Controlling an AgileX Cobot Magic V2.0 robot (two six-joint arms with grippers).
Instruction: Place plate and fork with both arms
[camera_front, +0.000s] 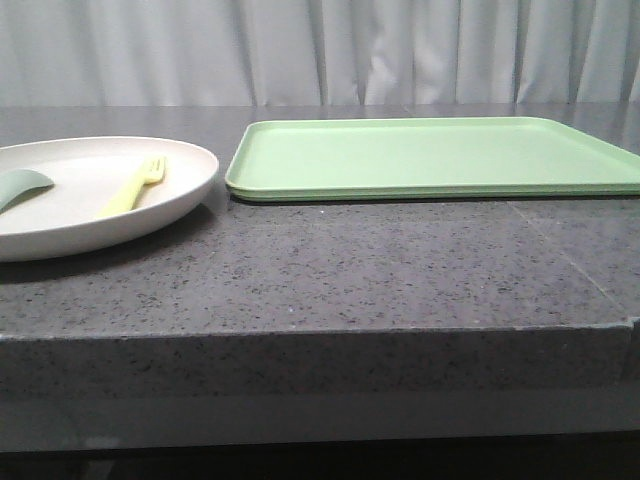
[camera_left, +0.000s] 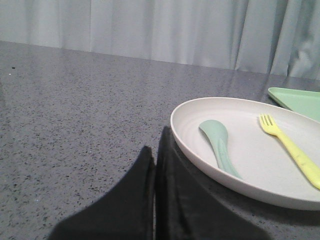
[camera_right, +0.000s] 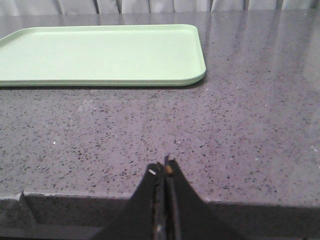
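1. The plate is seen at the left edge of the front view, resting on the dark speckled table, cut off by the frame's left border.
2. The fork is found lying on the plate, right of the plate's centre in the front view; its long axis runs from lower left to upper right, with the tines pointed toward the upper right, away from the camera.
3. A grey-green spoon is seen on the same plate, at the far left of the frame, apart from the fork.
4. A light-green tray is placed on the table in the upper right of the front view, just beside the plate's rim; whether they touch cannot be told.
5. The left gripper is shown in the lower middle of the left wrist view, its fingers pressed together with nothing between them, close to the plate's near rim.
6. The right gripper is shown at the bottom centre of the right wrist view, clenched and holding nothing, over the table's near edge, well apart from the tray.
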